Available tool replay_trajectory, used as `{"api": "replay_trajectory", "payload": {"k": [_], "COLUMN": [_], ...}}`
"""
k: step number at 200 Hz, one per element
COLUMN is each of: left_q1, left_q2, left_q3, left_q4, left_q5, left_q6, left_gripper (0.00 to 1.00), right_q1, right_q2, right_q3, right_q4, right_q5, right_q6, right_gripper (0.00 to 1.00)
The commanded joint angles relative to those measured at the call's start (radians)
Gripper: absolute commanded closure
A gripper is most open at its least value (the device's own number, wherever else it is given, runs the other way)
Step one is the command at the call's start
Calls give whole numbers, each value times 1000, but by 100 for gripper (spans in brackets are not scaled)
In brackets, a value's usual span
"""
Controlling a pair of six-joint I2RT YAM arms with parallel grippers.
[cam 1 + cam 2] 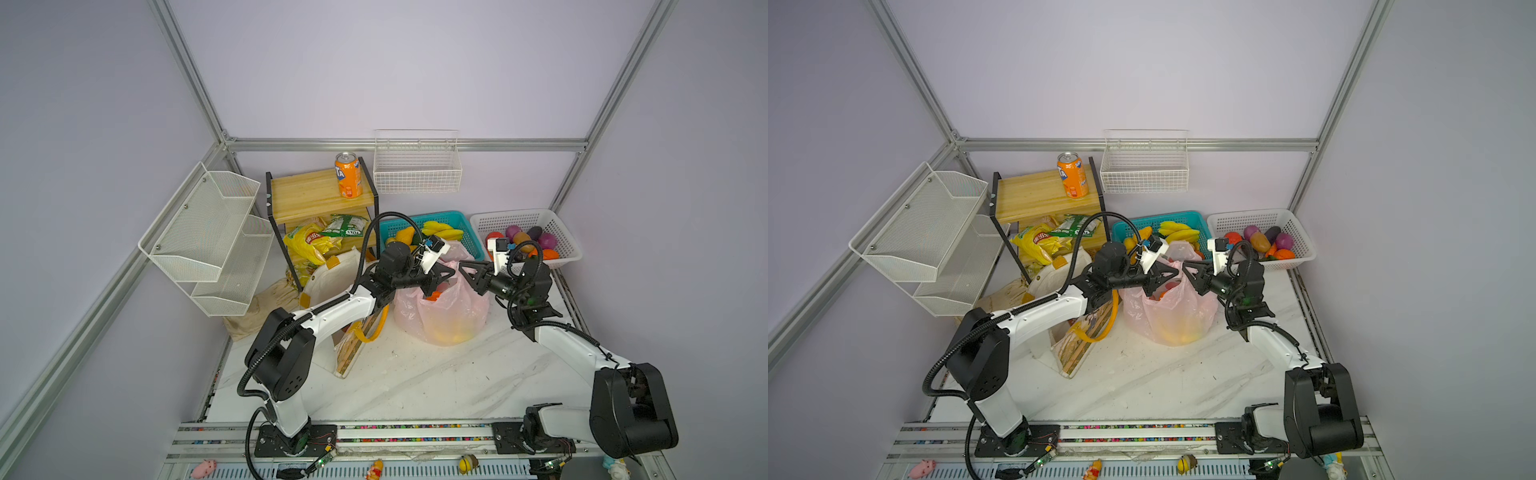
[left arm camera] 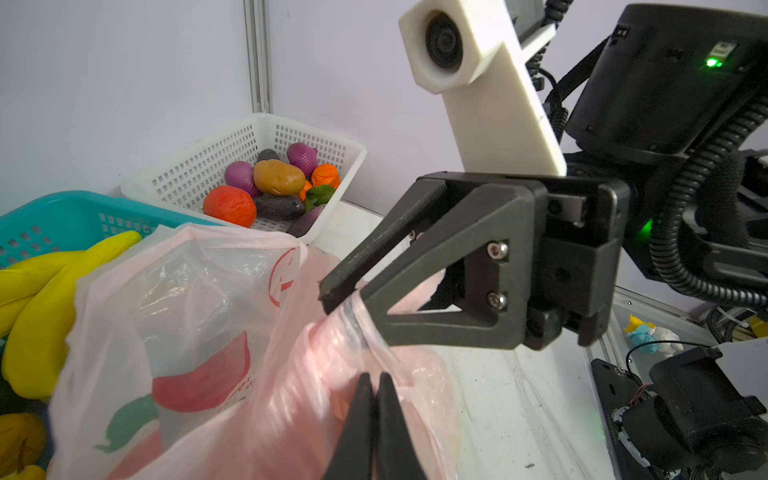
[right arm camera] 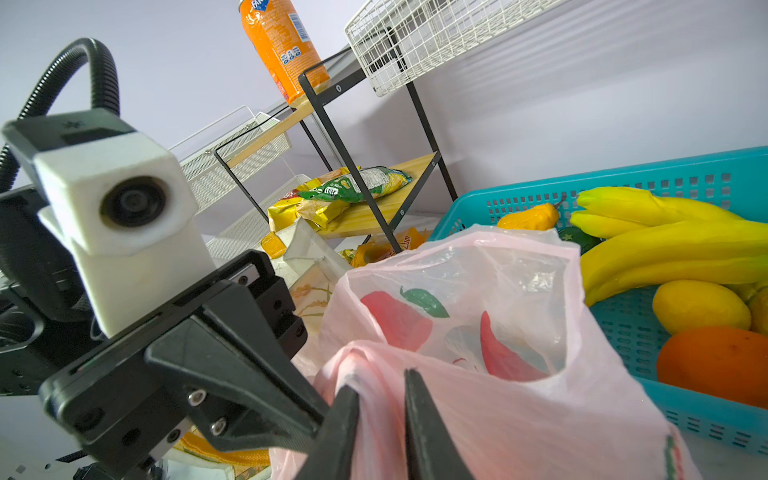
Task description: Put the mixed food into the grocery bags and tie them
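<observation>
Centrally on the tabletop [image 1: 436, 386] stands the pink plastic bag [image 1: 444, 320], yellow and orange toy fruits [image 1: 451, 334] showing through its base. The left pincer [image 2: 375, 376], from 9 o'clock, is pinched together on the bag's top plastic; the right pincer [image 2: 347, 297], from 3 o'clock, is partly open around its twisted handle.

Soft even light, faint shadows, bowed edges, mild blur
</observation>
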State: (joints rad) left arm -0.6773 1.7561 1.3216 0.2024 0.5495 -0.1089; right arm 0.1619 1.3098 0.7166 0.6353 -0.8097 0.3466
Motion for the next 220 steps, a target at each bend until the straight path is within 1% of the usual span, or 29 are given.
{"api": "replay_trajectory", "payload": {"k": [1,40,109,144,171,220], "left_q1": [-4,-4,-4,-4,-4,-5], "left_q2": [10,15,7,11,10,9], "left_q3": [-20,-24,-27,-27,-27,-28], "left_q4": [35,35,28,26,25,19], "left_q5": [24,24,12,4,3,8], "left_q6": [15,23,44,48,52,72], "left_gripper": [100,100,100,100,100,100], "right_q1": [-4,-5,-5,-4,-5,-18], "right_q2": [5,13,-16,-37,-59,-93], "right_q3": [40,41,59,74,76,105], "right_q4": [15,21,-110,-184,-247,-359], "right_q5": [-13,-13,13,43,70,112], "right_q6": [-2,8,-72,-62,-98,-164], "right_gripper": [76,71,64,63,62,57]}}
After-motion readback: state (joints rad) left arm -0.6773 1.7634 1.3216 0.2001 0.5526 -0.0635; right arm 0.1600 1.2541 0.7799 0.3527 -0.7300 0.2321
